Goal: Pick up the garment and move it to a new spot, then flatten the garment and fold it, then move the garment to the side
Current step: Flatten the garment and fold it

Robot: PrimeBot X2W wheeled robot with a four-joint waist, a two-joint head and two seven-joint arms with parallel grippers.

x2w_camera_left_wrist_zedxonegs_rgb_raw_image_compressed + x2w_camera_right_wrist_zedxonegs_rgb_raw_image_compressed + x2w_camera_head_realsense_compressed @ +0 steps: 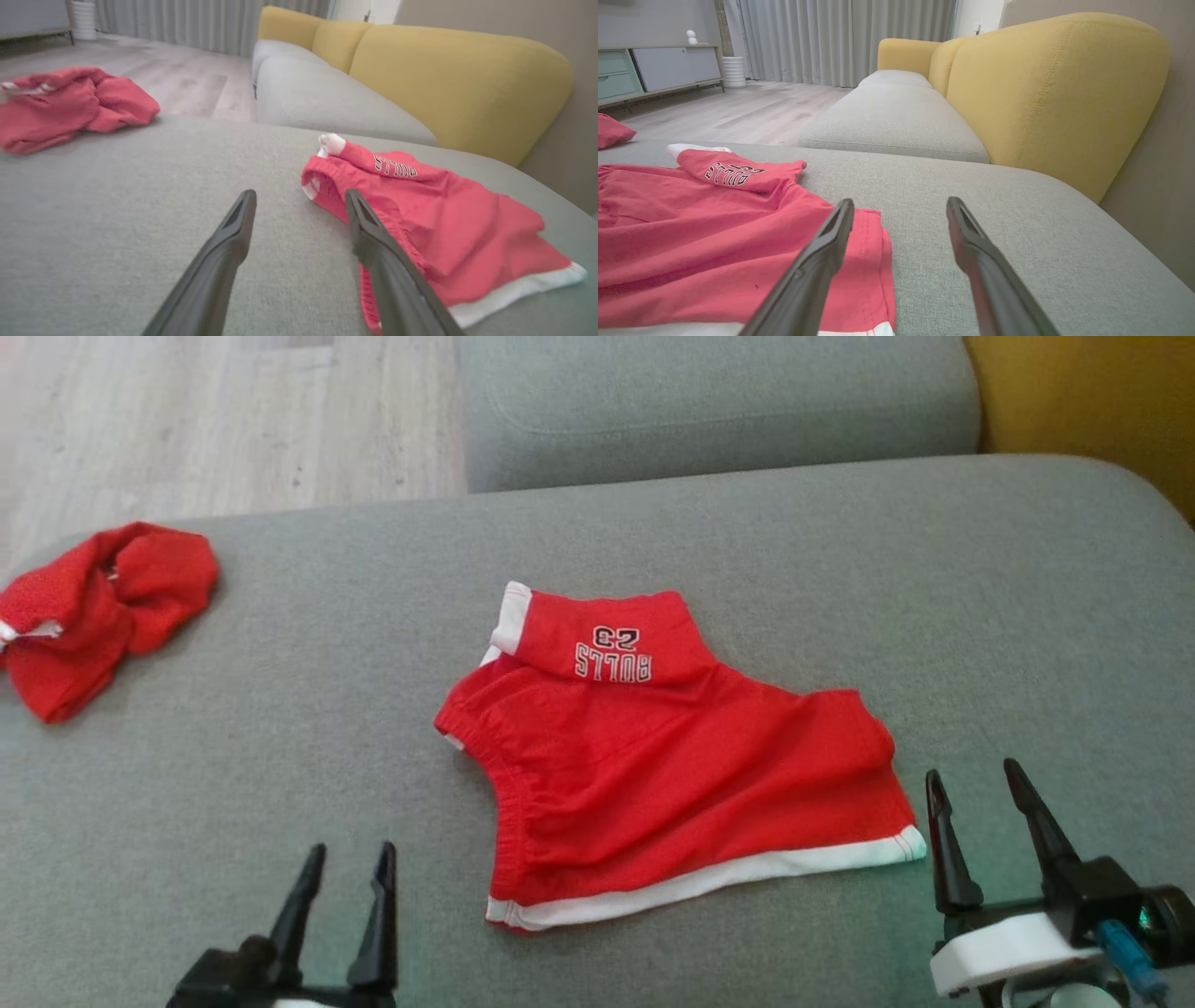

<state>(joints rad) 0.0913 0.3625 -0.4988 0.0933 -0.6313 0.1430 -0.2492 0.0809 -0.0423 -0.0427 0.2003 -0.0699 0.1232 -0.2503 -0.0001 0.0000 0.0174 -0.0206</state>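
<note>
Head view: the shorts (681, 775), red with white trim, are found at the middle of the grey sofa seat (233, 784). They are spread mostly flat, with the gathered waistband to the left and a white hem along the near edge. The lettered leg is turned back over the far part, so flattening is judged done and a first fold made. Further folding and the move to the side are judged outstanding. A second garment (93, 607), red and crumpled, is noted at the far left, well apart.

The left gripper (353, 847) is seen with its jaws wide apart and nothing held, near and left of the waistband, apart from it. The right gripper (973, 770) is likewise wide and empty, just beside the near right hem corner. No cloth is caught between either pair of fingers.
</note>
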